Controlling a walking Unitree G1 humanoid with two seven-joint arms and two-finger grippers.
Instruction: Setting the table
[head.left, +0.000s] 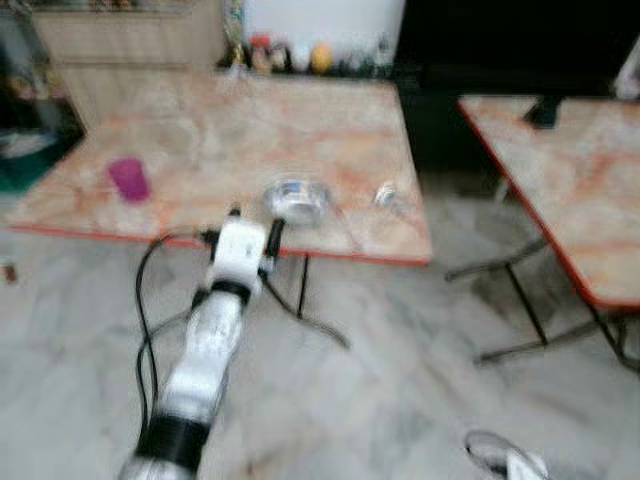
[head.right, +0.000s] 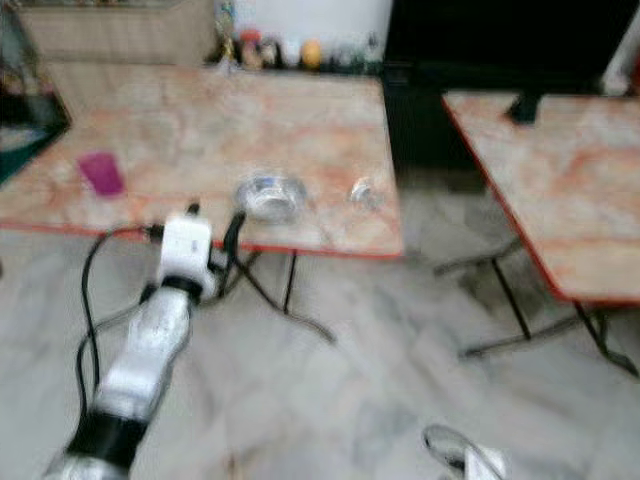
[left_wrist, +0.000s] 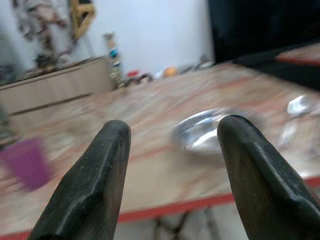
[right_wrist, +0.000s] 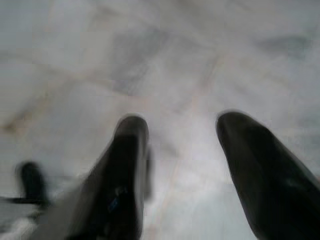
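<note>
A marble-topped table (head.left: 190, 120) with a red edge stands ahead of me. Near its front edge sits a steel bowl (head.left: 297, 200), with a small shiny object (head.left: 386, 194) to its right; blur hides what that object is. A purple cup (head.left: 129, 179) stands at the front left. My left gripper (head.left: 253, 225) reaches out at the table's front edge just short of the bowl. In the left wrist view that gripper (left_wrist: 172, 165) is open and empty, with the bowl (left_wrist: 205, 131) beyond its fingertips. My right gripper (right_wrist: 182, 165) hangs open over the floor.
A second marble table (head.left: 570, 170) on folding legs stands to the right, with a floor gap between the two. Several small figures and jars (head.left: 290, 55) line a dark shelf behind the first table against a white wall. A black cable (head.left: 145, 300) loops beside my left arm. All views are blurred.
</note>
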